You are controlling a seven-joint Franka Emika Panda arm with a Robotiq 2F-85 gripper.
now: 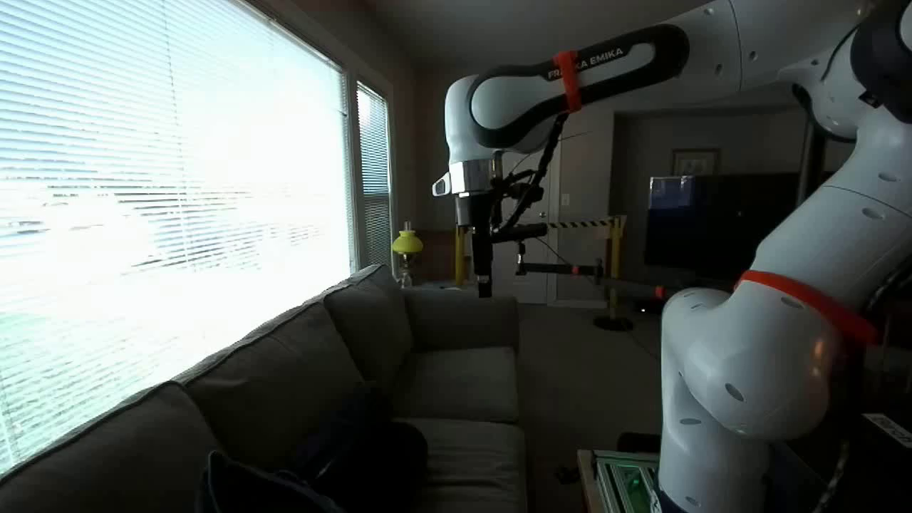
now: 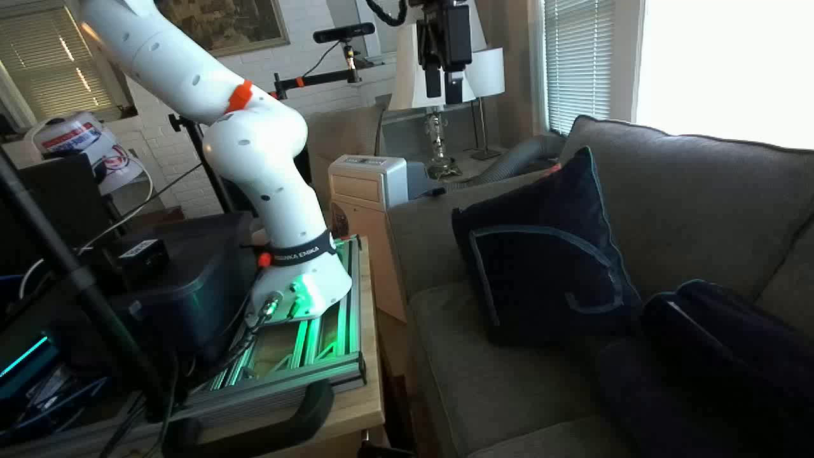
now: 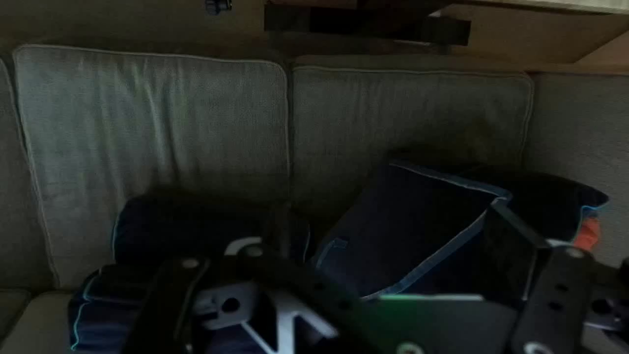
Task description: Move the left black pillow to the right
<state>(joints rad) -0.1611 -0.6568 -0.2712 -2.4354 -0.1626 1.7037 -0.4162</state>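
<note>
A plain dark pillow, the left one in the wrist view (image 3: 186, 228), lies on the grey sofa, with teal-edged dark fabric beside it; I cannot tell whether that is a separate pillow. It also shows in both exterior views (image 1: 370, 456) (image 2: 718, 343). A dark pillow with blue trim, to its right in the wrist view (image 3: 408, 221), leans near the sofa arm in an exterior view (image 2: 547, 254). My gripper (image 3: 390, 216) is open and empty, fingers wide apart. It hangs well above the sofa in both exterior views (image 1: 484, 288) (image 2: 444, 92), touching no pillow.
The grey sofa (image 2: 699, 172) has a high back along the bright window (image 1: 178, 178). The robot's wooden stand (image 2: 369, 407) is close to the sofa's front. A small orange item (image 3: 587, 233) sits behind the trimmed pillow. Lamps (image 2: 439, 127) stand beyond the sofa arm.
</note>
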